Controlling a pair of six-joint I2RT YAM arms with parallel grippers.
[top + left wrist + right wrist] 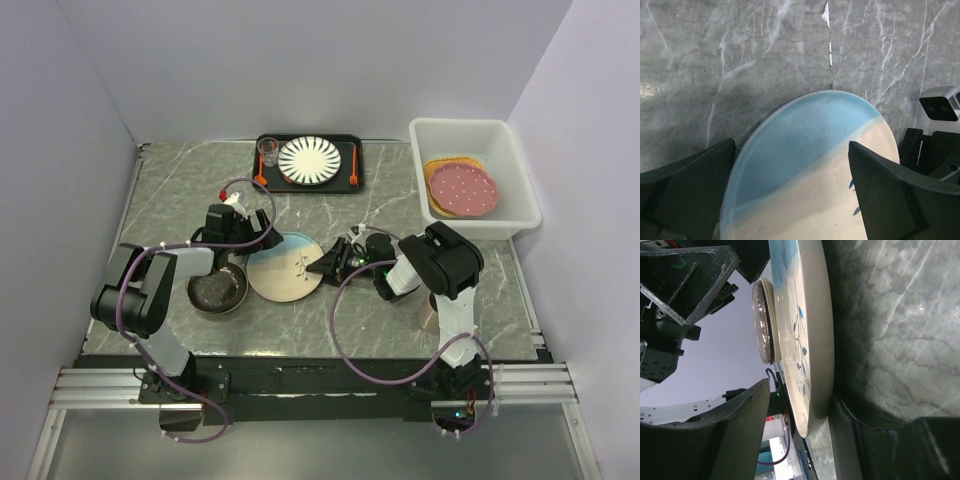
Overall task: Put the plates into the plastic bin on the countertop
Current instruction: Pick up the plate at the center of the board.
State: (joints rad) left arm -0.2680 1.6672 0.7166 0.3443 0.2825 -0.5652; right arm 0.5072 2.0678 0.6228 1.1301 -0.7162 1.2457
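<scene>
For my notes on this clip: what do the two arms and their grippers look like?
The left arm and right arm share one build: chunky black joints, white links, and a looping mauve cable on each. The left gripper and right gripper are matte black with broad wedge-shaped fingers. A small white camera box sits on the right wrist.

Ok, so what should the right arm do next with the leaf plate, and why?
Probably close the right gripper: its jaws straddle the rim of the leaf plate, one under it, one above with a gap, so nothing is gripped yet for lifting.
</scene>
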